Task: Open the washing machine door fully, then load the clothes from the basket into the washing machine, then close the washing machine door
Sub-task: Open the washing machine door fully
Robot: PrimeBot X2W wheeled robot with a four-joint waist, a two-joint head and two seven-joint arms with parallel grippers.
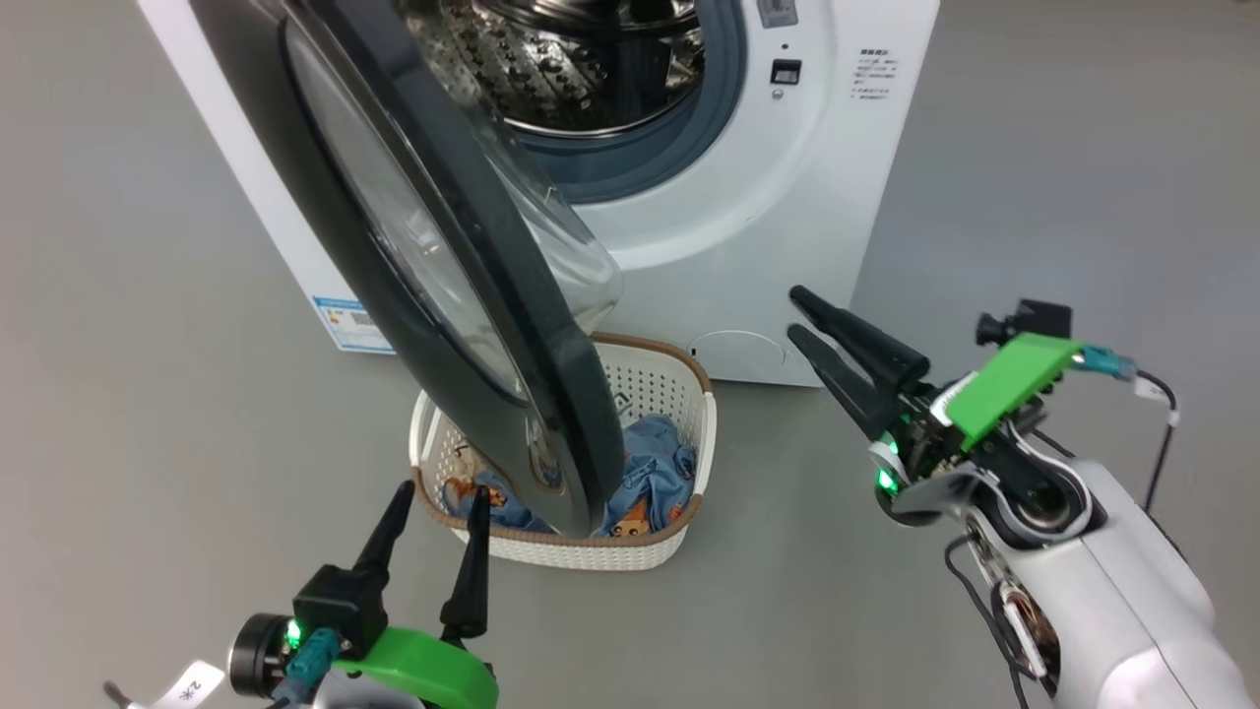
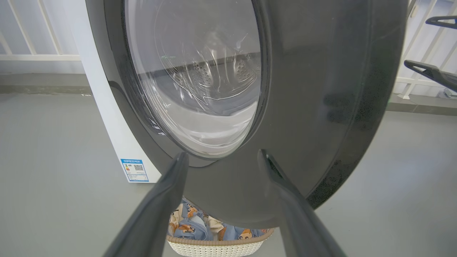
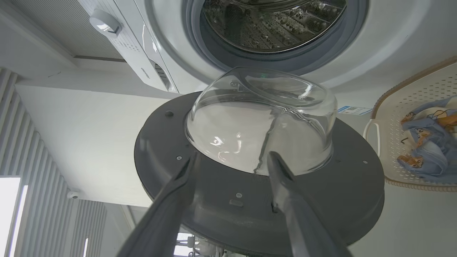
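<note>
While the washing machine door (image 1: pixel 443 295) overhangs the basket (image 1: pixel 661 386), my left gripper (image 1: pixel 441 490) and right gripper (image 1: pixel 794 313) are spread, empty. I should push its rim fully aside.

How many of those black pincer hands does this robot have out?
2. The left gripper sits low on the left, just before the basket; the right gripper hangs to the basket's right, fingers aimed toward the washing machine door.

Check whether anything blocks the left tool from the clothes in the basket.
Yes. The partly open washing machine door hangs over the basket, directly between the left tool and the clothes. The basket's right side, toward the right tool, looks unobstructed.
</note>
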